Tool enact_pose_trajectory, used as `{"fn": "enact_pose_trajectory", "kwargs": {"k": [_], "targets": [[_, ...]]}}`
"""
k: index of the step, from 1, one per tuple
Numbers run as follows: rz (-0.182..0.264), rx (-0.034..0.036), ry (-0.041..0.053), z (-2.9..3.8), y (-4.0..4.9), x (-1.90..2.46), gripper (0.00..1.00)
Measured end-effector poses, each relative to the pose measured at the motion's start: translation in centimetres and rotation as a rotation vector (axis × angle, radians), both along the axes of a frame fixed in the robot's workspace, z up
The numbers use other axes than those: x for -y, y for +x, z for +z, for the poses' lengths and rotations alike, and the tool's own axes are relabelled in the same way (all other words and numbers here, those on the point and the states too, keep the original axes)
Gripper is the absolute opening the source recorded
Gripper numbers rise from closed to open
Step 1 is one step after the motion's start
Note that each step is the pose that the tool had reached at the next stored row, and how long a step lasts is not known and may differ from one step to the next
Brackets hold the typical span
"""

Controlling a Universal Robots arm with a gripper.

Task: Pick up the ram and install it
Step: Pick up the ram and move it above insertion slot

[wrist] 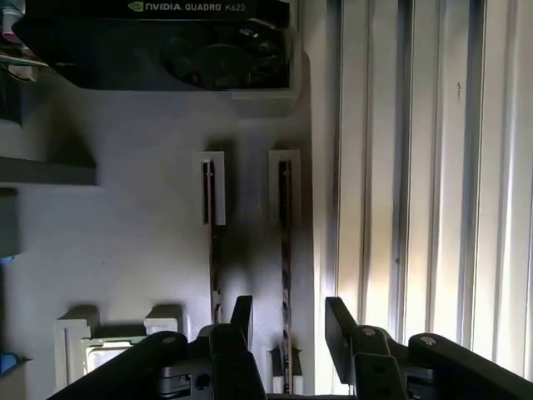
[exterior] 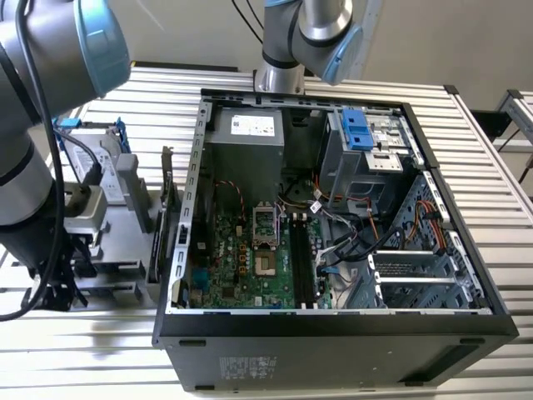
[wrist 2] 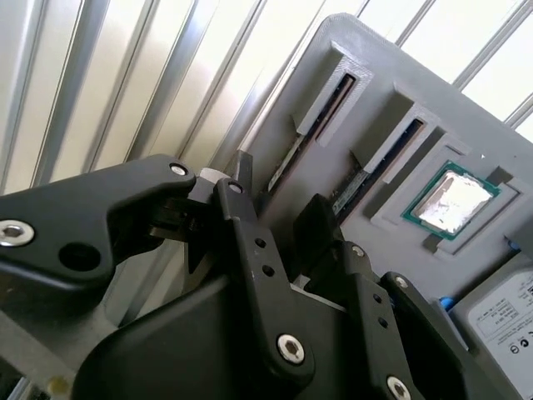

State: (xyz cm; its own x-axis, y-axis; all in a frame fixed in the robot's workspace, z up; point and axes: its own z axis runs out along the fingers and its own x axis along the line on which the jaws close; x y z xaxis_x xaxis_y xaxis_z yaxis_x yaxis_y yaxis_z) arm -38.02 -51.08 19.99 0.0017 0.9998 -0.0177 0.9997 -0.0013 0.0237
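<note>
open jaws straddle the ram (wrist: 286,250), slotted in a grey tray (wrist: 125,250), gripping nothing.

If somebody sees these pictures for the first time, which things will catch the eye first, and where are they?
The open computer case sits in the middle of the exterior view, with its green motherboard bared. In the first wrist view the claw hangs open over a grey holder. The ram, standing edge-on in a slot, is seen between its tips.
</note>
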Motion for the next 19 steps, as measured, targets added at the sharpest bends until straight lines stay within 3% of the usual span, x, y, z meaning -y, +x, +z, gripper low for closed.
{"fn": "enact_pose_trajectory", "kwargs": {"k": [8,19], "targets": [[0.000,0.0000,0.0000,-1.03,0.15,0.00,1.00],[0.000,0.0000,0.0000,-1.09,0.15,-0.07,1.00]]}}
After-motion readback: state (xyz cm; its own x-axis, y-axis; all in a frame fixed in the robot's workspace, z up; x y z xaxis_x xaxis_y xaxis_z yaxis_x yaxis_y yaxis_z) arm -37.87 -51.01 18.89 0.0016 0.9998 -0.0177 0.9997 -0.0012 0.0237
